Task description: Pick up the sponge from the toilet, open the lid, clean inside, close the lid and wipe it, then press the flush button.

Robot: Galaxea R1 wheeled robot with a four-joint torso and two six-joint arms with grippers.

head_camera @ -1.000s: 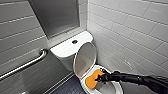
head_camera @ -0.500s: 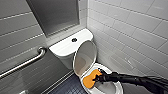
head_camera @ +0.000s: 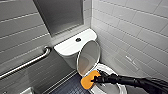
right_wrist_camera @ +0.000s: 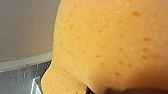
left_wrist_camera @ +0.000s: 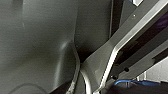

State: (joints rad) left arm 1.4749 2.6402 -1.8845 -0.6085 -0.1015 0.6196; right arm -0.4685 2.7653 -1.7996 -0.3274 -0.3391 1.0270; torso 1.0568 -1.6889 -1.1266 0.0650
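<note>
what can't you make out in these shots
Inside of the toilet bowl, head view: the sponge and right gripper cover part, the bottom edge cuts the rest.
Flush button, head view: too small for any marking.
Grab bar, head view: left edge cuts it off.
Left wrist view: blurred grey surfaces, unidentifiable.

The right arm (head_camera: 136, 82), black and nearly level, comes in from the right edge of the head view and stretches out to the left. The right tool (head_camera: 97, 79) at its end is clamped on the sponge (head_camera: 87, 80), gripping it by one edge so that most of it sticks out past the tip. In the left wrist view, a grey jointed bar (left_wrist_camera: 120, 50) of the robot runs slantwise, with a blue cable (left_wrist_camera: 135, 82) beside it.
</note>
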